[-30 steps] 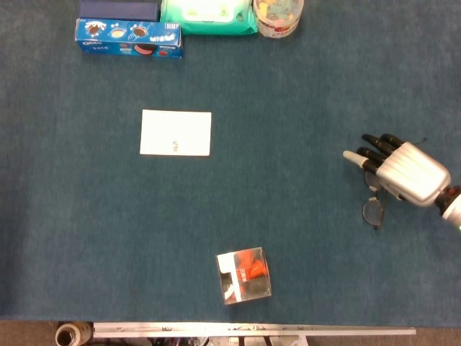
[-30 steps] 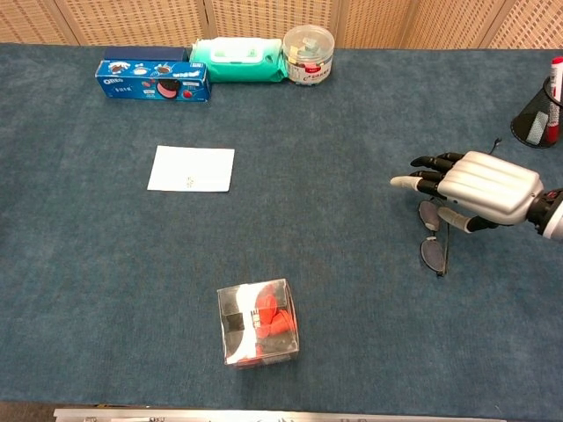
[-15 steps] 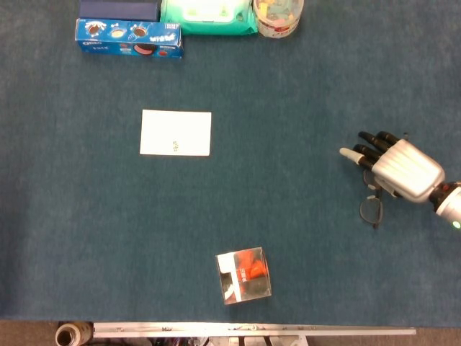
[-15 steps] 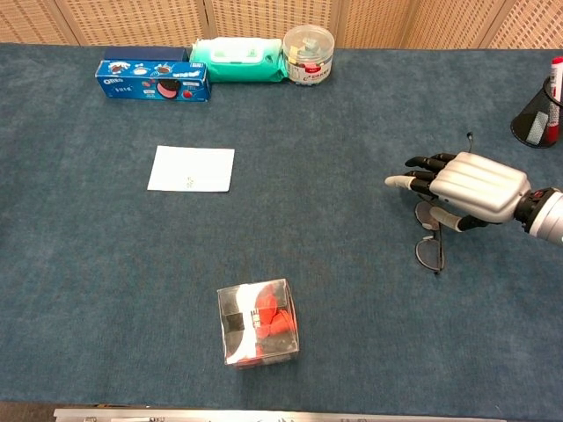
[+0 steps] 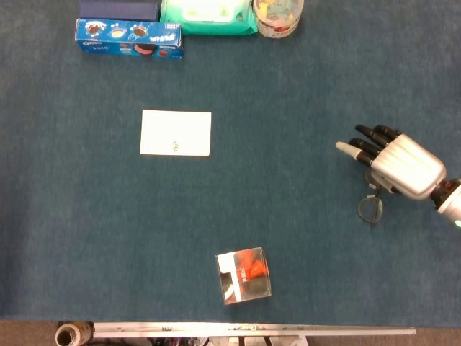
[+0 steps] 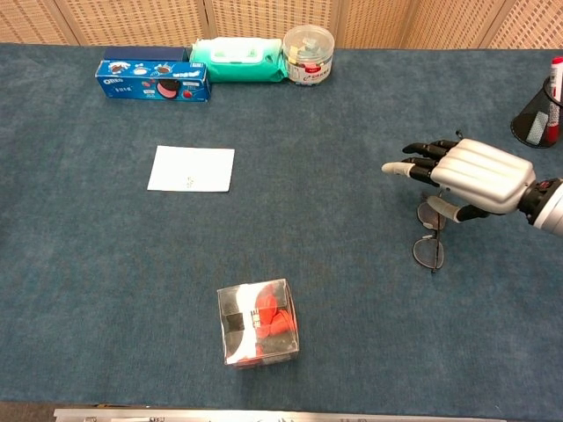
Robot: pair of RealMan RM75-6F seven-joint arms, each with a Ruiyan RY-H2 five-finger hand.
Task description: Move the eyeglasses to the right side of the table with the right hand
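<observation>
Work surface: a table (image 6: 290, 123) covered in dark blue felt, backed by a woven-panel wall at the top of the chest view.

Eyeglasses (image 5: 372, 206) (image 6: 429, 242): lying on the felt at the right of both frames, right of centre but short of the edge. One lens shows clear of the hand, toward the lower frame; the rest runs up under it, so the long axis is roughly top-to-bottom.

Right hand (image 5: 395, 164) (image 6: 464, 176): directly over the upper part of the glasses, fingers extended and spread, pointing to frame left. Nothing appears to be held. Whether the thumb touches the frame cannot be told.

Left hand: not visible in either view.

Judgement: the glasses lie beneath and slightly below-left of the palm; the hand is already low over the table.

Other items: white card (image 5: 176, 132) upper left; clear box with red contents (image 5: 244, 275) lower centre; biscuit box (image 5: 130, 37), wipes pack (image 5: 207, 16) and jar (image 5: 277, 16) along the top; mesh pen cup (image 6: 537, 119) at right.
</observation>
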